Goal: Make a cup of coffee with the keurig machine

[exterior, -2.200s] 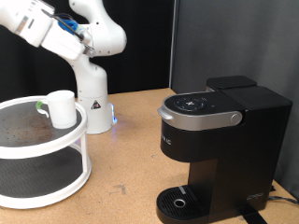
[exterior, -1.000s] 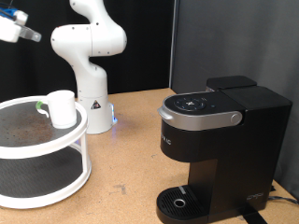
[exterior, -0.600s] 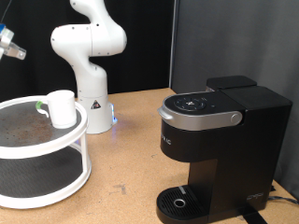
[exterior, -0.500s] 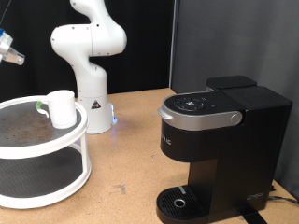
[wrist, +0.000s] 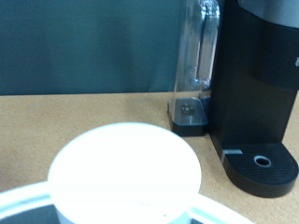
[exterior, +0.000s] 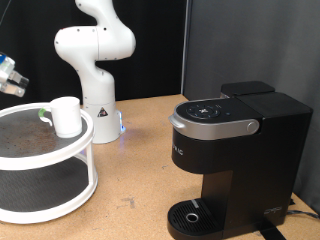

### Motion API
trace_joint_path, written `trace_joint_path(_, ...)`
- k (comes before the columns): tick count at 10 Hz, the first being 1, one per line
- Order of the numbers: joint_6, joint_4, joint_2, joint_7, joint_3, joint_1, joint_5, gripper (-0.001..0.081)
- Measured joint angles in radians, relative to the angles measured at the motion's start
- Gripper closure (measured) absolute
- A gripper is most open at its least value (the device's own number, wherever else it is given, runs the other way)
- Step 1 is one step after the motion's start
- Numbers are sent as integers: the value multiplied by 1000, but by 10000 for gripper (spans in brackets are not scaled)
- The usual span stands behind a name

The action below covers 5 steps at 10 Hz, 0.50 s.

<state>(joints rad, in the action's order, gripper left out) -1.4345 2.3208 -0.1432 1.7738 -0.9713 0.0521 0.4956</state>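
The cup, a small white mug, stands on the top tier of a round white two-tier rack at the exterior view's left. It fills the near part of the wrist view. The keurig machine is black with a silver-grey lid handle and stands at the exterior view's right, lid down. It also shows in the wrist view, its drip tray bare. My gripper is at the exterior view's left edge, above and left of the cup, mostly cut off. Its fingers do not show in the wrist view.
The cup's handle shows green at its left. The arm's white base stands behind the rack. The machine's clear water tank is at its side. A dark curtain backs the wooden table.
The hand has swung out to the exterior view's left edge and come down towards the rack and cup. The cup and machine have not moved.
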Motion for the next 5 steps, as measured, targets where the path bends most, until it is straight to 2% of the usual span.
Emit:
trace_joint_path(1,-22,13,18,7,0,-1,12,399)
trace_joint_path(2,-41,26,35,13,2,-2,20,186)
trace_joint_path(3,-51,39,53,19,3,-4,23,63)
trace_joint_path(4,-60,54,70,24,7,-5,26,63)
trace_joint_path(5,-73,72,82,27,14,-5,28,16)
